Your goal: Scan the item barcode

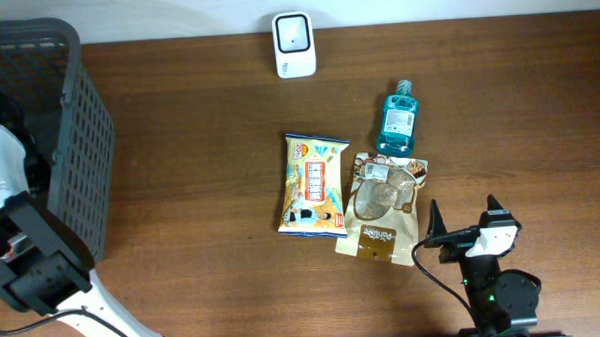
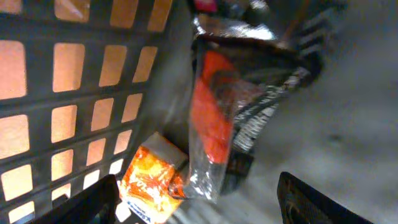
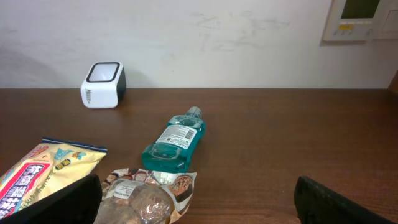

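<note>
Right gripper [image 1: 463, 215] sits spread wide and empty, well in front of the scanner [image 1: 295, 45]. Closer to the scanner are a brown pouch [image 1: 383, 208] and a snack bag [image 1: 315, 184] side by side, then a blue bottle [image 1: 396, 118]. Far left of the scanner, the left gripper [image 2: 198, 186] hangs open inside the basket [image 1: 78, 126] over a red packet [image 2: 211, 118].

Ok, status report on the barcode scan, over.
Left tool open inside basket, pointed at red packet, nothing gripped. Right tool open, empty, near brown pouch. Scanner at far edge, nothing on it.
</note>
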Controlling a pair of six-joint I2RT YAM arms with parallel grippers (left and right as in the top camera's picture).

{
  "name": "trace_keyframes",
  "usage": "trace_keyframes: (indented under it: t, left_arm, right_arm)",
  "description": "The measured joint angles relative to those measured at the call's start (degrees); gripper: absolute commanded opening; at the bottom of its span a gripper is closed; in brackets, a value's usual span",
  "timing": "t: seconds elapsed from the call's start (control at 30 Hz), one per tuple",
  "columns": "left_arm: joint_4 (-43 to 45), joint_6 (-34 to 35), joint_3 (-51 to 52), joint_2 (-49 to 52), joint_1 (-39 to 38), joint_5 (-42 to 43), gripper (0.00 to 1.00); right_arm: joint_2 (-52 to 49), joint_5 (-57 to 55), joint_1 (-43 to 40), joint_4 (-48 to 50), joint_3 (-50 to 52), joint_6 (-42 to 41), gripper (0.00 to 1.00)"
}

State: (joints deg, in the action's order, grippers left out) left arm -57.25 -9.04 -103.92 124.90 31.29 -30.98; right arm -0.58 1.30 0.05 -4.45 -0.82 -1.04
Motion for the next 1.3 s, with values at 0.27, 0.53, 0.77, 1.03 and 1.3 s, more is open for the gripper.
trace_keyframes:
  t: [0.27, 0.53, 0.77, 1.03, 1.3]
  left_arm:
    - [5.51, -2.64, 2.27, 0.31, 0.39, 1.60, 0.75]
    - [5.88, -3.85, 2.16, 2.93, 2.21, 5.73, 0.68]
    - [5.90, -4.31, 2.14, 3.21, 2.71, 7.91, 0.48]
    - [5.46, -4.70, 2.14, 3.23, 3.19, 11.91, 0.24]
    - [4.98, -4.44, 2.16, 2.54, 3.19, 13.20, 0.04]
  right_arm:
    - [0.00, -0.02, 0.00, 0.00, 0.00, 0.02, 0.98]
    - [0.00, 0.00, 0.00, 0.00, 0.00, 0.02, 0.98]
    - [0.00, 0.00, 0.00, 0.00, 0.00, 0.00, 0.99]
    - [0.00, -0.02, 0.00, 0.00, 0.00, 0.04, 0.98]
    - [0.00, 0.00, 0.00, 0.00, 0.00, 0.04, 0.98]
